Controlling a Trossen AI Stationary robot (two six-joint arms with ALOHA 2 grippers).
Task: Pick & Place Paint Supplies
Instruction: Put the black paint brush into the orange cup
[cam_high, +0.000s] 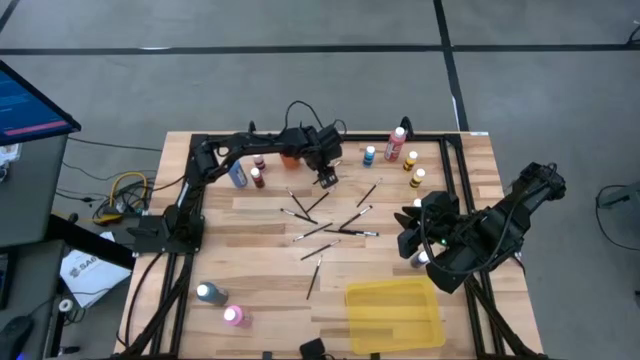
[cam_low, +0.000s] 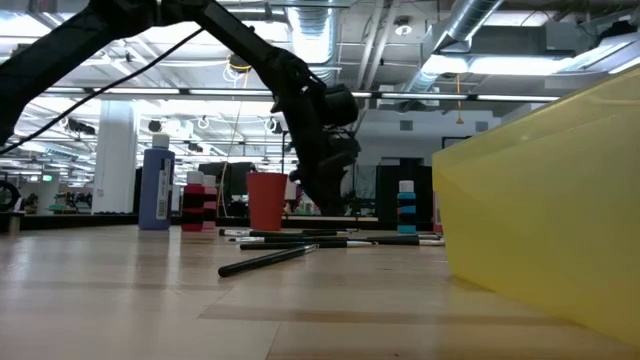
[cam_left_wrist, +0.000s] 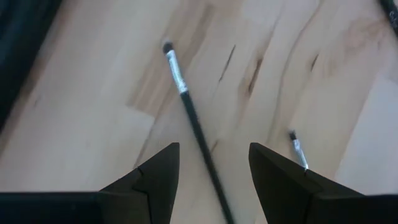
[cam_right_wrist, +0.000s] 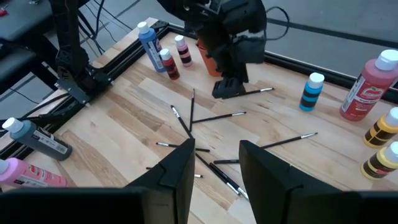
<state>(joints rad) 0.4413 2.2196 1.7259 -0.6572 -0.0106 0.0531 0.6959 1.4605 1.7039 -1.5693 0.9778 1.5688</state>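
Paintbrushes (cam_high: 335, 228) lie scattered mid-bench, dark, crossing each other, none held. Left claw (cam_high: 327, 178) hovers low over the far end of the pile, fingers (cam_left_wrist: 158, 180) spread, one brush (cam_left_wrist: 193, 121) on the wood running between them, untouched. Just behind it an orange cup (cam_high: 290, 158), then small red bottles (cam_high: 258, 170) and a blue bottle (cam_high: 238, 176). Right claw (cam_high: 418, 238) waits at the bench's right side, fingers (cam_right_wrist: 177, 171) parted, gripping nothing. Far edge: blue bottle (cam_high: 370, 154), big pink-red bottle (cam_high: 396, 144), two yellow bottles (cam_high: 414, 170). Near edge: yellow tray (cam_high: 394, 312), teal bottle (cam_high: 210, 293) and pink bottle (cam_high: 236, 316) on their sides on the bench (cam_high: 260, 260).
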